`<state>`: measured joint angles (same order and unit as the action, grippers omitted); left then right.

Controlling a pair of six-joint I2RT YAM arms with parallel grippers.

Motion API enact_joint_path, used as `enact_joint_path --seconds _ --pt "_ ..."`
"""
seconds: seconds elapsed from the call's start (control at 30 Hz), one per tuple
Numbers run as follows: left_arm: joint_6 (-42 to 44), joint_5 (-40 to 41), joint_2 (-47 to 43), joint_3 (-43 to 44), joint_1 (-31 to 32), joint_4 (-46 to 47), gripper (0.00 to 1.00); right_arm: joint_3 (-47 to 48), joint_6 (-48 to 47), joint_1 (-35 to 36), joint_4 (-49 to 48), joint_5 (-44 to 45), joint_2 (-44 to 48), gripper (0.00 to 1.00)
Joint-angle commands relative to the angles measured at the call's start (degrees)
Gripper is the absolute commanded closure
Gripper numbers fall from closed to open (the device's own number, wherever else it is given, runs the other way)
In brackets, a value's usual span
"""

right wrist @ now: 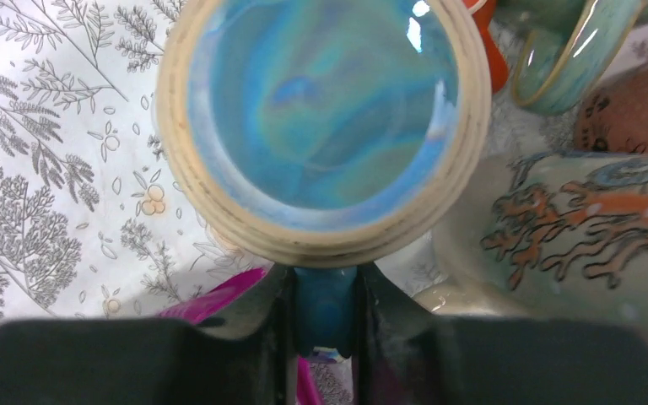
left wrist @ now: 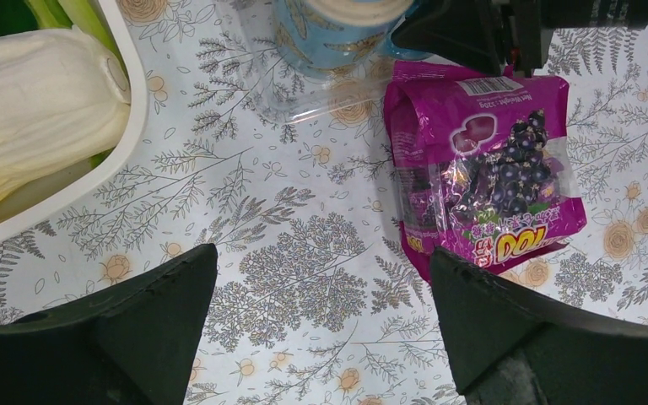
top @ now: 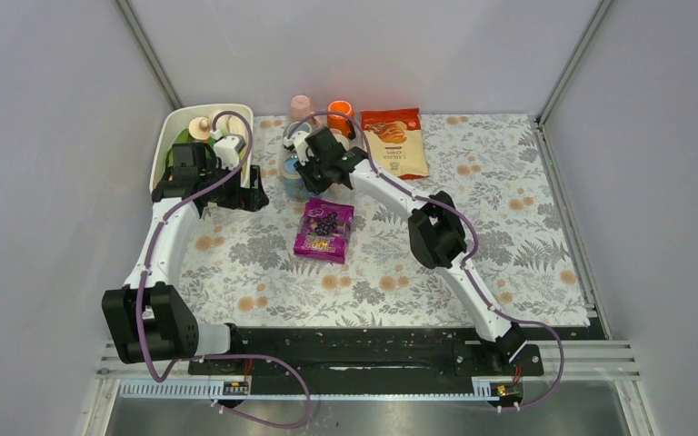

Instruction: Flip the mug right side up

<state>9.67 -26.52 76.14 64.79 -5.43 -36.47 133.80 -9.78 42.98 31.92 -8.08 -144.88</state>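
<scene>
The blue mug (top: 293,178) stands upside down in a clear plastic tray on the floral mat, left of centre at the back. Its beige foot ring and glazed base (right wrist: 321,126) face up in the right wrist view. My right gripper (right wrist: 325,312) is shut on the mug's blue handle, one finger on each side of it. The mug's body (left wrist: 337,29) also shows at the top edge of the left wrist view. My left gripper (left wrist: 321,329) hangs open over bare mat beside the white tub, holding nothing.
A purple snack bag (top: 324,230) lies just in front of the mug. The white tub (top: 171,136) with vegetables stands at the back left. A pink cup (top: 301,108), an orange cup (top: 340,114) and a chips bag (top: 394,142) stand behind.
</scene>
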Motion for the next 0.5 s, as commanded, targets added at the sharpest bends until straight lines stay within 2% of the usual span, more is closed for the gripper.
enact_joint_path --seconds 0.0,0.17,0.3,0.37,0.47 --pt "1.36 -1.71 -0.24 1.51 -0.12 0.83 0.01 3.23 -0.49 1.37 2.67 1.66 0.98 0.99" --pt "1.7 -4.88 -0.24 3.22 -0.98 -1.07 0.01 2.46 4.89 1.34 -1.76 -4.39 5.92 1.0" --pt "-0.52 -4.87 0.37 8.23 -2.52 -4.42 0.04 0.75 14.1 1.33 -9.39 -8.04 12.62 1.0" --pt "-1.36 -3.66 -0.55 10.06 -2.55 -4.79 0.04 -4.29 19.95 1.32 -17.03 -9.85 17.43 1.0" --pt "-3.39 -6.84 -2.34 12.6 -2.5 -4.85 0.03 -15.76 30.12 1.38 -32.29 -9.72 25.66 1.0"
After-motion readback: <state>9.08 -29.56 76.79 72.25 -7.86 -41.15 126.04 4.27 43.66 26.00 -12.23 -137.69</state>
